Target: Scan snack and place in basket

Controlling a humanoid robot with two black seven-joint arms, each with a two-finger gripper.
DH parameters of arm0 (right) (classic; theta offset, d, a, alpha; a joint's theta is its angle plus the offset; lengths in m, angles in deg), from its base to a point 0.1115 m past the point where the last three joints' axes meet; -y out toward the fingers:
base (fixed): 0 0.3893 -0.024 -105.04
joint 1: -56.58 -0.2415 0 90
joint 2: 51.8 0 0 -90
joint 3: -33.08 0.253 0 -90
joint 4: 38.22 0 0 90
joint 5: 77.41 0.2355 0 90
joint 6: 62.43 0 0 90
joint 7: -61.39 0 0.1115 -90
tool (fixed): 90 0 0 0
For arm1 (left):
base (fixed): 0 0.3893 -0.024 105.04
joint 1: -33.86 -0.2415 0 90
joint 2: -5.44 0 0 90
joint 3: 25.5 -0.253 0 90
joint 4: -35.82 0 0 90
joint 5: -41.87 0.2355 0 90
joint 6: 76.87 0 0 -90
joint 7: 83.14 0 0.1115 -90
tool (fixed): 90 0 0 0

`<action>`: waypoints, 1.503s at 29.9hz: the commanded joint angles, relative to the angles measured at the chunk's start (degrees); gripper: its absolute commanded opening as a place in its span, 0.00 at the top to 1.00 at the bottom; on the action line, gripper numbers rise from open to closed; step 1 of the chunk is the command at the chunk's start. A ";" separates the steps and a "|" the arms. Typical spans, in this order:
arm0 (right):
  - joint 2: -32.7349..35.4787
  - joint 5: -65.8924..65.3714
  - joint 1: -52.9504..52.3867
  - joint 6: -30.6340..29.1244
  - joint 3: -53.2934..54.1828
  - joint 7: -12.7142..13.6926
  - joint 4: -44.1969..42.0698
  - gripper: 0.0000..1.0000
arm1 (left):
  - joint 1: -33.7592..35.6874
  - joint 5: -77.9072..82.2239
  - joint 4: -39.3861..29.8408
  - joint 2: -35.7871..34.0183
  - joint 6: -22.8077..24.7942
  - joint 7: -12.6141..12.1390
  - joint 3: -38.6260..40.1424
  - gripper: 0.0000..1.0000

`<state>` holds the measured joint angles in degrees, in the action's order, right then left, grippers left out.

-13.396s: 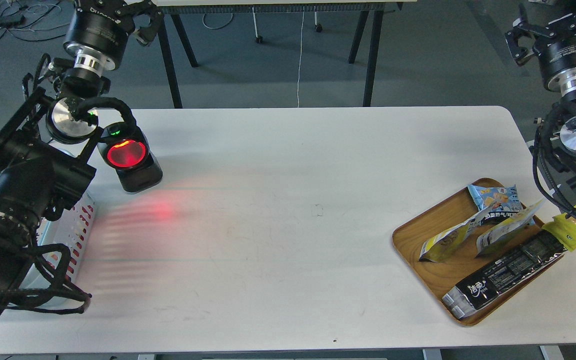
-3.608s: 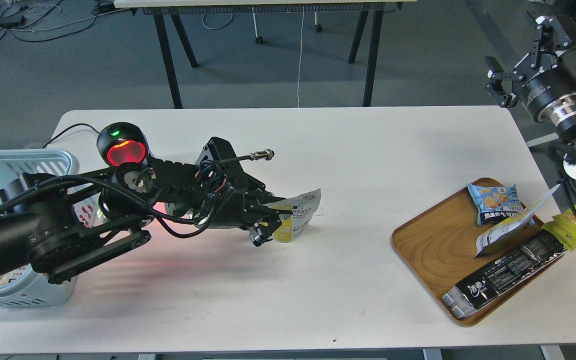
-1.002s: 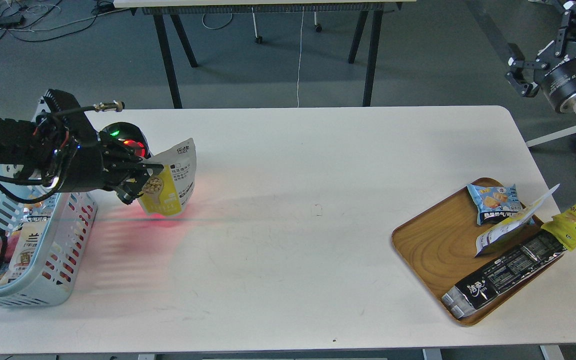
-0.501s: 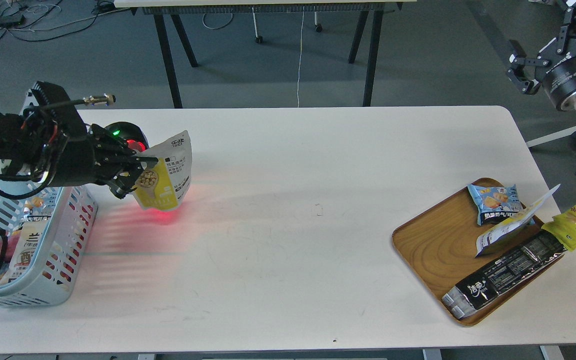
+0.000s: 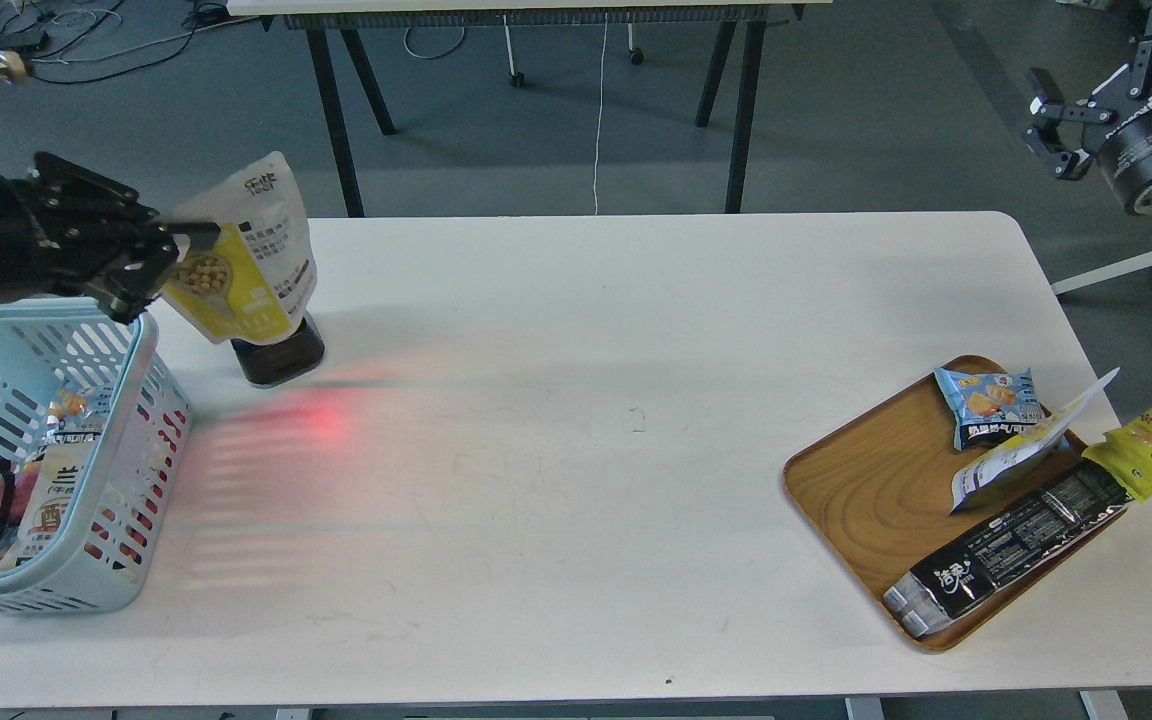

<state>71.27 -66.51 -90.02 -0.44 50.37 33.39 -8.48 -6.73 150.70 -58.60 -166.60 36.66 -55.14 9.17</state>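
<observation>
My left gripper (image 5: 161, 262) is shut on the snack (image 5: 246, 255), a pouch with a yellow lower half and silvery-white top. It holds the pouch up in the air at the far left, in front of the black scanner (image 5: 278, 358), whose head is hidden behind the pouch. The light blue basket (image 5: 131, 345) stands just below and left of the pouch, with several packets inside. My right gripper (image 5: 1076, 120) is raised at the top right, off the table, with its fingers apart and nothing in it.
A brown wooden tray (image 5: 861, 490) at the right holds a white-and-dark-blue pouch (image 5: 1021, 450), a small light blue packet (image 5: 991, 400) and a long black packet (image 5: 1011, 550). The scanner casts red light on the table (image 5: 576, 400) near the basket.
</observation>
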 commanded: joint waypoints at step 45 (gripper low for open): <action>-0.02 -0.17 -2.82 0.49 6.27 0.00 -1.00 0.00 | 6.31 -50.97 28.31 11.28 -6.76 0.00 -14.63 0.01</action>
<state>71.21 -66.62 -92.51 -0.07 55.63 33.39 -9.19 -2.62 106.27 -33.45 -160.75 28.04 -55.16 -5.57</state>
